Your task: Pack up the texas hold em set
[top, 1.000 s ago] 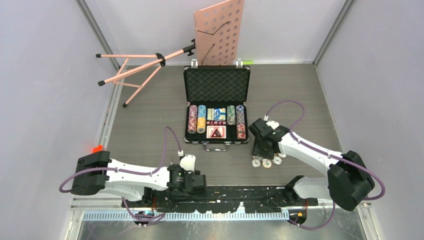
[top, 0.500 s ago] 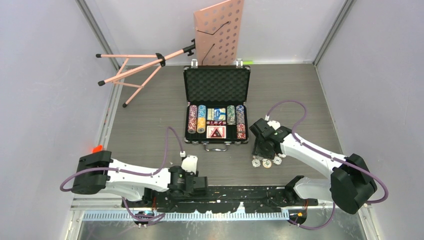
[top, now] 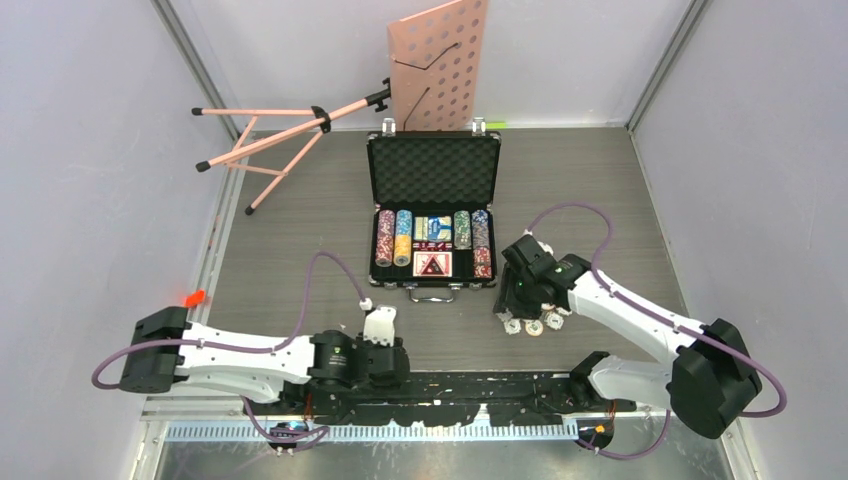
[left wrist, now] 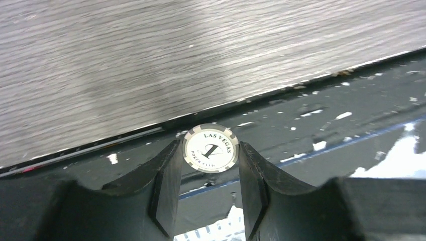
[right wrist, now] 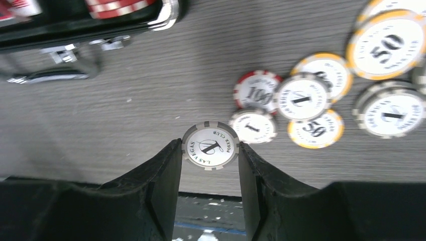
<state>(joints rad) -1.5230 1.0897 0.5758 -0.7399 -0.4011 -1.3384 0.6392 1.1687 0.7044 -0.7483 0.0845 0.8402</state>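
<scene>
The black briefcase (top: 433, 170) lies open at mid table, with rows of chips, card decks and dice in its lower half. My left gripper (left wrist: 210, 153) is shut on a white poker chip (left wrist: 210, 148) marked 1, held edge to edge over the black rail at the table's near edge. My right gripper (right wrist: 210, 149) is shut on another white chip (right wrist: 210, 146) marked 1, just above the table beside several loose chips (right wrist: 301, 98). In the top view those loose chips (top: 532, 324) lie right of the case's front corner, under the right gripper (top: 518, 302).
A pink music stand (top: 438, 62) leans at the back wall, its tripod legs (top: 262, 140) spread over the far left of the table. The case's handle (right wrist: 60, 75) and corner (right wrist: 171, 10) show near the right gripper. Grey walls close both sides.
The left gripper has shut on the white chip and has risen slightly. The right gripper has shifted slightly up and to the left, still holding its chip.
</scene>
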